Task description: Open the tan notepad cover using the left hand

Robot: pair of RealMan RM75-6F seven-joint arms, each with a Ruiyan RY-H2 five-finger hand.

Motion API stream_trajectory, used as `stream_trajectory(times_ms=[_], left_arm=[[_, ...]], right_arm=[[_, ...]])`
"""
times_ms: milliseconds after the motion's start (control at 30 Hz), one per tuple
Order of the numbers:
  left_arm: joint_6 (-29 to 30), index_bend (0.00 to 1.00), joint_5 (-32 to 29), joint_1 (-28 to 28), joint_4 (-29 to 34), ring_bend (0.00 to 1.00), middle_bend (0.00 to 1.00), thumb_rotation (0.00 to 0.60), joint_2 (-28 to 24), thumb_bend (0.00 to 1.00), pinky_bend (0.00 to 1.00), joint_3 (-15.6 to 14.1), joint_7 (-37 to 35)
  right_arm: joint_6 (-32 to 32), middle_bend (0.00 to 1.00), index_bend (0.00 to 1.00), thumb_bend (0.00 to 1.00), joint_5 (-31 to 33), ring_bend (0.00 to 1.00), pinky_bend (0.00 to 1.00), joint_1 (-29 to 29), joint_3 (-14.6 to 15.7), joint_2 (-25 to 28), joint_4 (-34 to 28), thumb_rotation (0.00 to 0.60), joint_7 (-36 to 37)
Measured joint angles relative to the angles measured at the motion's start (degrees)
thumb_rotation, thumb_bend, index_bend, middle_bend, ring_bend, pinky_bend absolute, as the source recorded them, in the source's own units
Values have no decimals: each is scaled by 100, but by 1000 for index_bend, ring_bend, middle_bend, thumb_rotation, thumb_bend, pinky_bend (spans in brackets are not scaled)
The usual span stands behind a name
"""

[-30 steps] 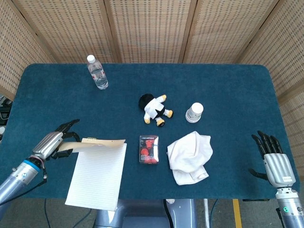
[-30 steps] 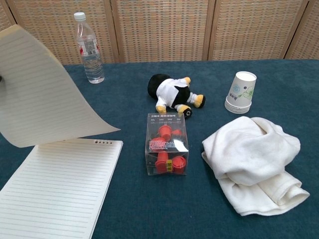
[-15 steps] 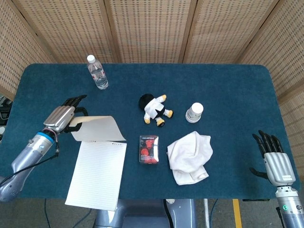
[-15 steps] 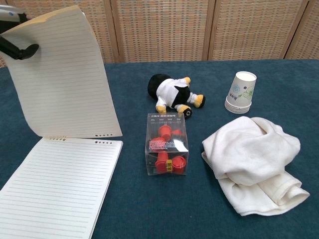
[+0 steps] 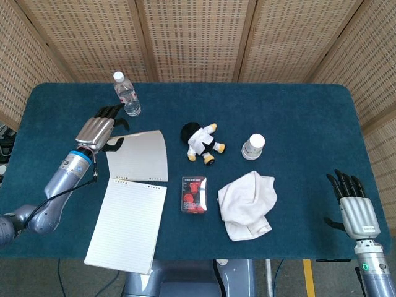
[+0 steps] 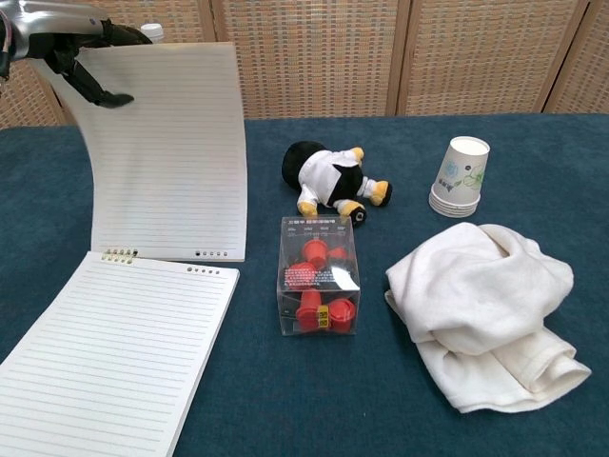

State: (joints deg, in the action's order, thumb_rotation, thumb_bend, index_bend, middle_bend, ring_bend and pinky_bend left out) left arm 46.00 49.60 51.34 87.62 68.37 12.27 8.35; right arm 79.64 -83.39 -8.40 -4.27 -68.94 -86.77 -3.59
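The notepad (image 5: pixel 127 223) lies open at the table's front left, its lined pages (image 6: pixel 105 362) facing up. Its cover (image 5: pixel 137 156) is lifted and swung back past the spine, standing nearly upright in the chest view with its lined inner side (image 6: pixel 166 152) showing. My left hand (image 5: pixel 99 131) pinches the cover's far left corner, also seen as the left hand (image 6: pixel 71 38) at the top left of the chest view. My right hand (image 5: pixel 356 207) hovers at the table's front right edge, fingers spread, holding nothing.
A water bottle (image 5: pixel 127 94) stands just behind the left hand. A penguin plush (image 5: pixel 202 142), a clear box of red parts (image 5: pixel 194 194), a stack of paper cups (image 5: pixel 253 146) and a crumpled white towel (image 5: pixel 247 204) lie across the table's middle.
My left hand has carried the cover up and away from me, from low over the pages to tilted back beyond the spine. The right hand has barely moved.
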Motion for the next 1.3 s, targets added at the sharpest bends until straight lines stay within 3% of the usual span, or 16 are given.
stream_trajectory(times_ms=[400, 700, 867, 1067, 1300], left_arm=[[255, 0, 691, -226, -169, 0, 0, 600, 185, 0, 0, 30, -522], [1597, 0, 2031, -941, 56, 0, 0, 600, -62, 0, 0, 32, -1515], [2357, 0, 2600, -1528, 393, 0, 0, 600, -621, 0, 0, -33, -1961], [3168, 0, 2836, -2429, 960, 0, 0, 600, -1149, 0, 0, -372, -1946], [4248, 0, 3056, -3652, 1293, 0, 0, 600, -1162, 0, 0, -996, -1799]], right_arm=[[33, 0, 0, 0, -24, 0, 0, 5, 3, 3, 9, 600, 19], [99, 0, 0, 0, -87, 0, 0, 36, 21, 60, -34, 600, 166], [125, 0, 0, 0, -118, 0, 0, 46, 26, 94, -54, 600, 250], [150, 0, 0, 0, -125, 0, 0, 48, 8, 118, -7, 600, 311], [258, 0, 0, 0, -186, 0, 0, 74, -2, 145, 8, 600, 395]])
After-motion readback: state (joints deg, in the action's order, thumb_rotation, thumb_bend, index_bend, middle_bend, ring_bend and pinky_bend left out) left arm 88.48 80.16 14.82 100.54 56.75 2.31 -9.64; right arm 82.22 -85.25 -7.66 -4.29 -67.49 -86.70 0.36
